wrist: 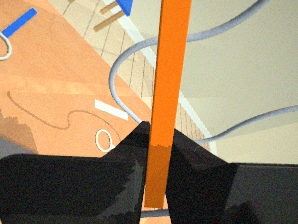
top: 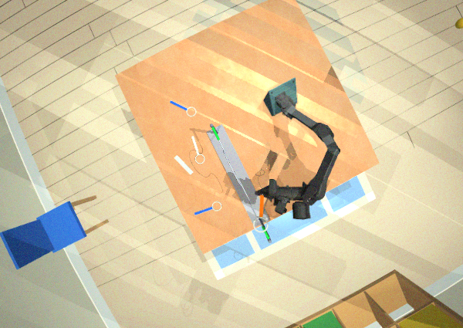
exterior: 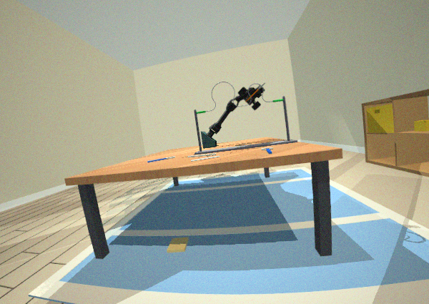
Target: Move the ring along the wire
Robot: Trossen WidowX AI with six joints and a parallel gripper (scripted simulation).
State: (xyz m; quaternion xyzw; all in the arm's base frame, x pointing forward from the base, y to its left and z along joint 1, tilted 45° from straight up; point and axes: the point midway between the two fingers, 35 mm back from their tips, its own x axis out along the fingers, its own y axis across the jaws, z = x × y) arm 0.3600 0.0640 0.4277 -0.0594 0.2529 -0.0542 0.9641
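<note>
My gripper (top: 259, 193) (wrist: 153, 129) is shut on the orange handle (top: 261, 205) (exterior: 253, 94) (wrist: 168, 75). The white ring (top: 254, 224) shows in the top view over the inner end of the near green part (top: 267, 235) (exterior: 278, 100). In the exterior view the ring (exterior: 263, 85) is nearly edge-on, tilted, higher than that green part and inward of its post (exterior: 286, 119). The grey wire (exterior: 223, 81) (wrist: 114, 75) curves behind the handle in the wrist view; whether they touch, and the wire's place inside the ring, cannot be told. The other green part (top: 215, 133) (exterior: 201, 112) is by the far post (exterior: 198, 132).
The grey base bar (top: 228, 156) lies under the wire on the wooden table (top: 162, 81). Blue-handled rings (top: 180, 106) (top: 204, 211), a white-handled ring (top: 196, 147) and a white strip (top: 184, 164) lie beside it. The wire has a tall loop between the posts.
</note>
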